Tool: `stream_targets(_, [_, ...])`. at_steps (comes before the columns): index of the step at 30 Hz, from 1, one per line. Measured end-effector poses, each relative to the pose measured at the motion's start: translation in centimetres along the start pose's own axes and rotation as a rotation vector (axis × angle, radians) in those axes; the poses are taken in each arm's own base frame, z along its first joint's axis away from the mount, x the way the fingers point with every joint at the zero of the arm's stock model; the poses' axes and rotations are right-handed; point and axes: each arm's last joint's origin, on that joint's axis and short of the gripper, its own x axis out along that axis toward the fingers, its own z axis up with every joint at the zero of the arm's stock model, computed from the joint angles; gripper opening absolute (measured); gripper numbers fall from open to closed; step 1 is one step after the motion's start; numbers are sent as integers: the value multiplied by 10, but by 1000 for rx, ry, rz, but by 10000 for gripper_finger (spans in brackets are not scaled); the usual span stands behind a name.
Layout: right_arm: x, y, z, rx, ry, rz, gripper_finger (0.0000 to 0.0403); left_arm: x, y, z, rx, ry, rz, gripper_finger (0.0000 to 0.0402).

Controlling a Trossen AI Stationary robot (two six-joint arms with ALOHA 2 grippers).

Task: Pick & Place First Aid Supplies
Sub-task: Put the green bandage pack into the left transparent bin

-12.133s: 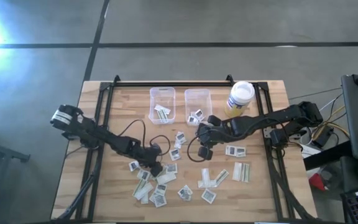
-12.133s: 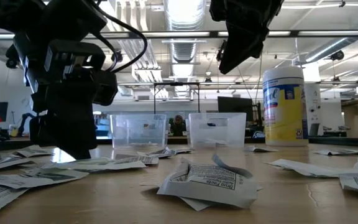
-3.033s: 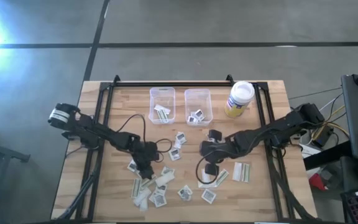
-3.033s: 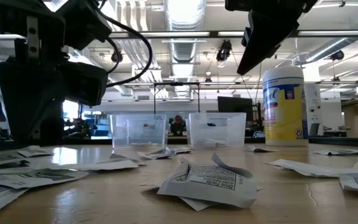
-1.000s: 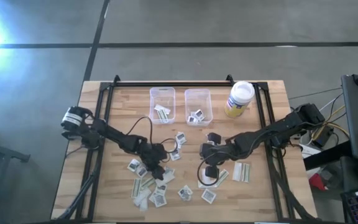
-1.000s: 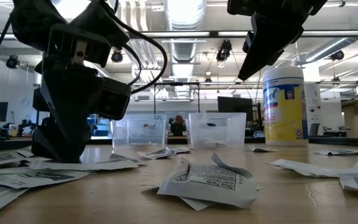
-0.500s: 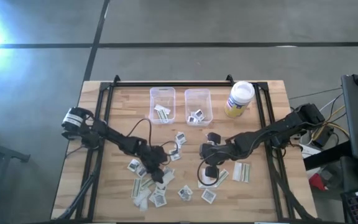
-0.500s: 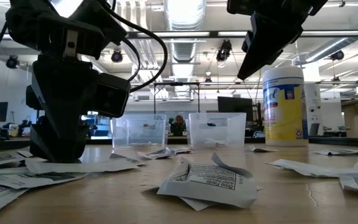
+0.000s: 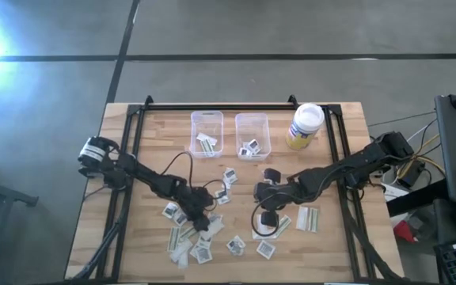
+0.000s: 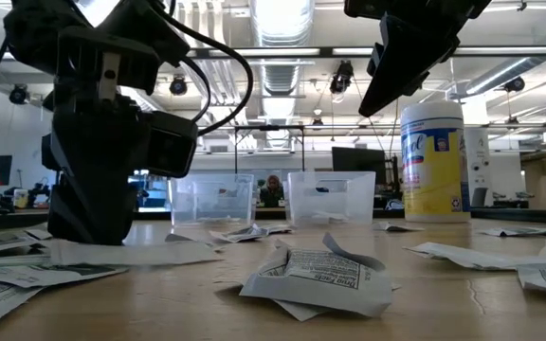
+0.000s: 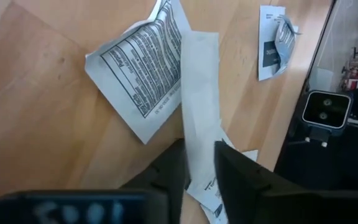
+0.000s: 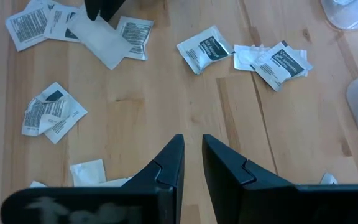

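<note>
Small paper packets (image 9: 232, 176) lie scattered over the wooden table, some square with dark print, some long pale strips. My left gripper (image 11: 199, 165) is low at the table's near middle (image 9: 203, 223), closing around one long pale strip (image 11: 199, 93). That strip rests partly on a printed square packet (image 11: 138, 68). My right gripper (image 12: 192, 146) hangs above the table's middle (image 9: 266, 212), shut to a narrow slit with nothing in it. Square packets (image 12: 207, 48) lie on the wood below it. My left gripper has the pale strip between its two fingers (image 11: 169, 171), which stand on the strip's two long edges (image 11: 194, 149) near one end. The fingers slant down from the table's left and lie along the strip. The strip lies flat on the table and on the printed packet.
Two clear bins (image 9: 207, 133) (image 9: 252, 134) with a few packets inside stand at the far middle. A white-lidded yellow jar (image 9: 305, 125) stands to their right. More packets crowd the near middle (image 9: 236, 244), and pale strips (image 9: 307, 219) lie at the right.
My left gripper has kept its place low at the table and has straightened slightly over the pale strip.
</note>
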Motion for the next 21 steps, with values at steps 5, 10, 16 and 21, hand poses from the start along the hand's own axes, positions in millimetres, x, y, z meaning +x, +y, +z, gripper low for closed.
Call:
stream_targets(5, [0,0,0,0,0,0,57,0,0,0,5,-4,3,22])
stream_targets(10, [0,0,0,0,0,0,57,0,0,0,5,-5,4,5])
stream_targets(16, [0,0,1,5,-6,3,57,-1,-1,0,18,-4,-3,1])
stream_targets(21, [4,4,0,11,-22,18,57,-5,-3,0,32,-1,-14,3])
